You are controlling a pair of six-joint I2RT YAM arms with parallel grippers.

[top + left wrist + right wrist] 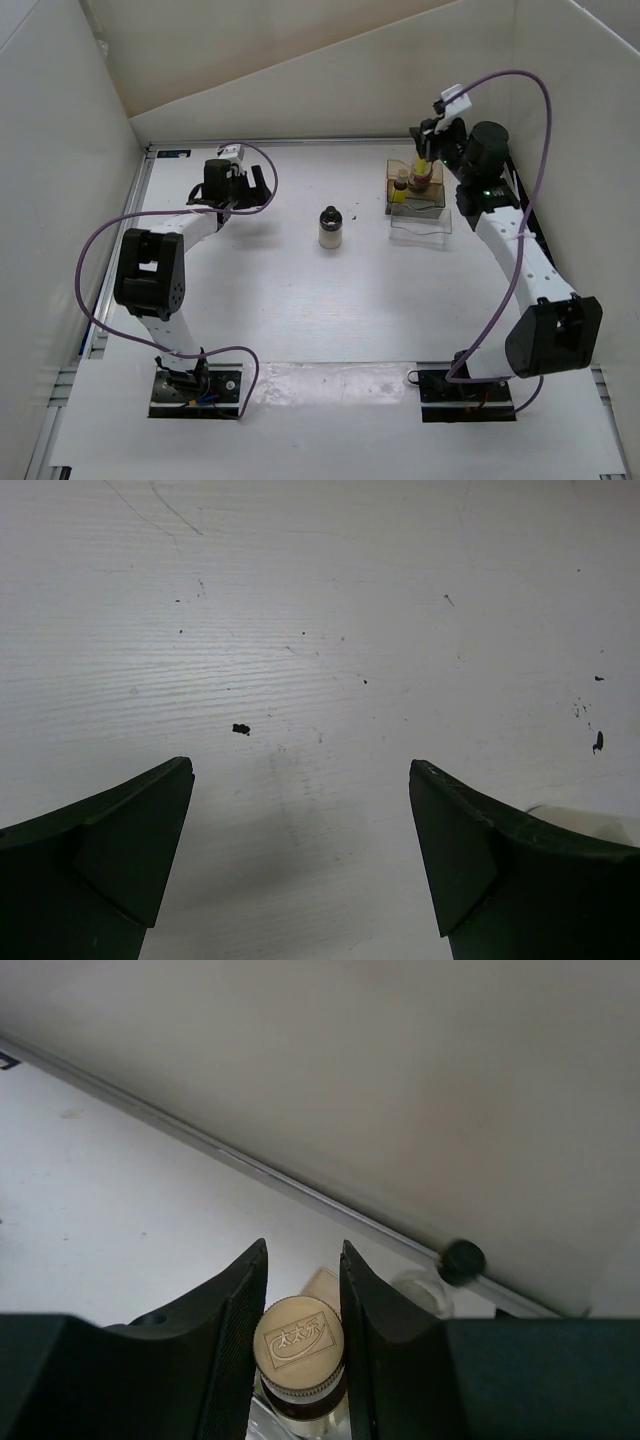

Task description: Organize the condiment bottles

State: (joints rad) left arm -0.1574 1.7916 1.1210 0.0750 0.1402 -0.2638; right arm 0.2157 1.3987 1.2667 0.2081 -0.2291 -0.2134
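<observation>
Right gripper (303,1250) clamped on tiny yellow brown-capped bottle (297,1345), cap logo embossed, unreadable, above clear rectangular tray (420,228) at 2 o'clock | squat whitish dark-capped bottle (330,228) mid-table, room all round | left gripper (300,770) wide open, empty, 10 o'clock.

Bright, even light; soft shadows.

A clear brownish tray (420,226) sits at two o'clock on the white, dark-specked desk (300,300), close to the back wall (300,80).
</observation>
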